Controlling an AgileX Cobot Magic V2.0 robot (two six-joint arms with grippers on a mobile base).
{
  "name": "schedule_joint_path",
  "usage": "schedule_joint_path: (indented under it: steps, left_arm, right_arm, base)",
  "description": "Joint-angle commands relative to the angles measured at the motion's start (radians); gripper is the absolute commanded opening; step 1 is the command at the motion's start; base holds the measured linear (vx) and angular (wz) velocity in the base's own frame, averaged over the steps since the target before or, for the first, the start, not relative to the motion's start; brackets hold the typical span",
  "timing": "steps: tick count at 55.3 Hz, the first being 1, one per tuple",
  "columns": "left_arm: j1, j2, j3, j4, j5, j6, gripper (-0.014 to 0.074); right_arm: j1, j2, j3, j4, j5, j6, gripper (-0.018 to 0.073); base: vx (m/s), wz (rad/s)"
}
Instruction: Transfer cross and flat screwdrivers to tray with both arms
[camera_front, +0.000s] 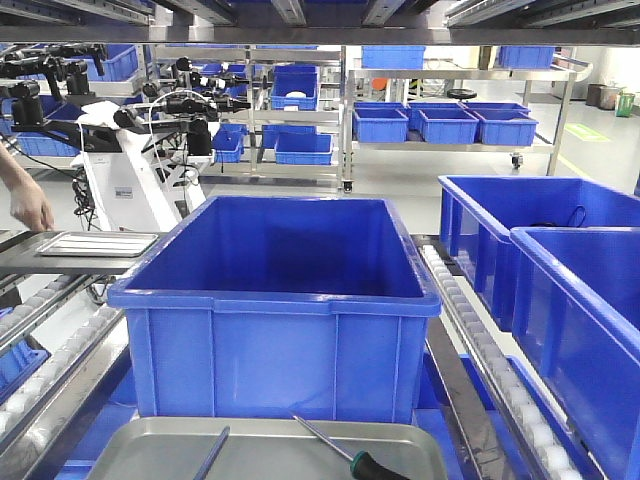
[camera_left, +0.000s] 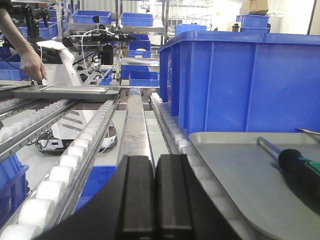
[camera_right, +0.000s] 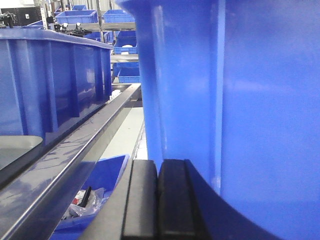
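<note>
The tray (camera_front: 270, 447) lies at the bottom of the front view, in front of a big blue bin. Two screwdrivers rest in it. One shows a dark green and black handle (camera_front: 375, 467). Only the thin shaft (camera_front: 212, 455) of the other shows. Neither gripper appears in this view. In the left wrist view my left gripper (camera_left: 154, 195) is shut on nothing, left of the tray (camera_left: 240, 170), where the handled screwdriver (camera_left: 300, 167) lies. My right gripper (camera_right: 158, 200) is shut and empty beside a blue bin wall (camera_right: 240, 100).
A large deep blue bin (camera_front: 275, 290) stands just behind the tray. Two more blue bins (camera_front: 560, 270) stand on the right. Roller rails (camera_left: 75, 150) run on the left. A person's hand (camera_front: 30, 205) rests at another flat tray (camera_front: 95, 243), near a white robot (camera_front: 130, 170).
</note>
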Motion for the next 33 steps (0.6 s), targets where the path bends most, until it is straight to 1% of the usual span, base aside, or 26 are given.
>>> schedule_joint_path:
  steps: [1,33]
  left_arm:
    - [-0.005,-0.003,-0.023,-0.001,-0.076,-0.007,-0.0006]
    - [-0.005,-0.003,-0.023,-0.001,-0.076,-0.007,-0.0006]
  right_arm:
    - [-0.006,-0.003,0.007,-0.012,-0.081,-0.002,-0.0008]
    - [-0.006,-0.003,0.007,-0.012,-0.081,-0.002,-0.0008]
  base:
    - [0.00,0.00]
    - [0.00,0.00]
